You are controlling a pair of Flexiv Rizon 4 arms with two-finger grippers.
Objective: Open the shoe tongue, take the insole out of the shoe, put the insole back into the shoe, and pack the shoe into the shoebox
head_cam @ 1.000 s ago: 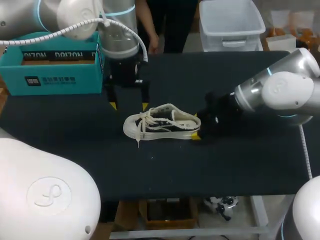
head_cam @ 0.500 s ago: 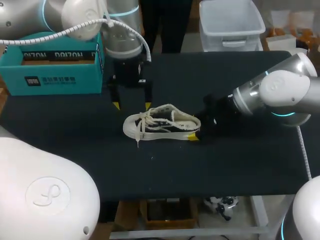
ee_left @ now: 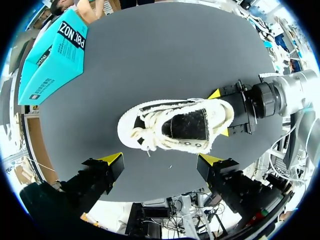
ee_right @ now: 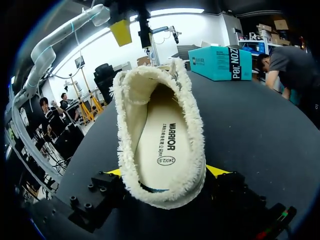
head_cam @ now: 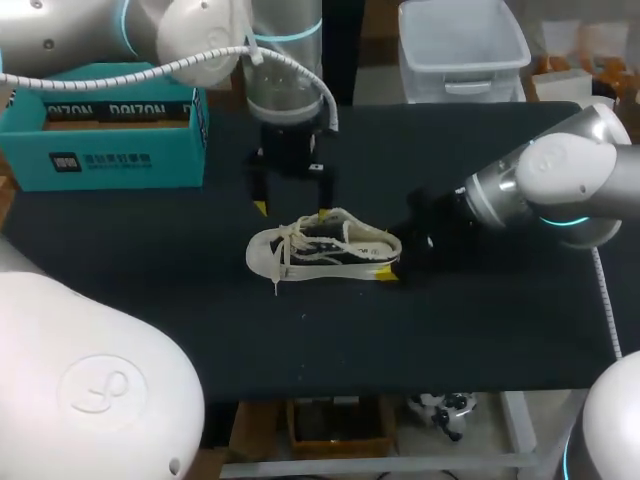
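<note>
A cream canvas shoe [head_cam: 325,250] with loose laces lies on its sole mid-table, toe to the left. My right gripper [head_cam: 392,262] is at its heel, and in the right wrist view [ee_right: 166,171] both yellow tips press the heel's frayed sides. The white insole [ee_right: 162,145] lies flat inside the shoe. My left gripper [head_cam: 291,210] hangs open just behind and above the shoe; in its own view [ee_left: 161,159] the shoe [ee_left: 175,125] lies ahead of the spread fingers, untouched. The teal shoebox [head_cam: 100,130] stands open at the back left.
A lace end [head_cam: 275,285] trails off the toe toward the front. The black table top [head_cam: 450,330] spreads bare in front of the shoe and to its right. The shoebox stands to the left of my left gripper.
My left arm has moved right, from behind the toe to behind the shoe's middle. My right gripper's fingers have narrowed onto the heel. The shoe has stayed put.
</note>
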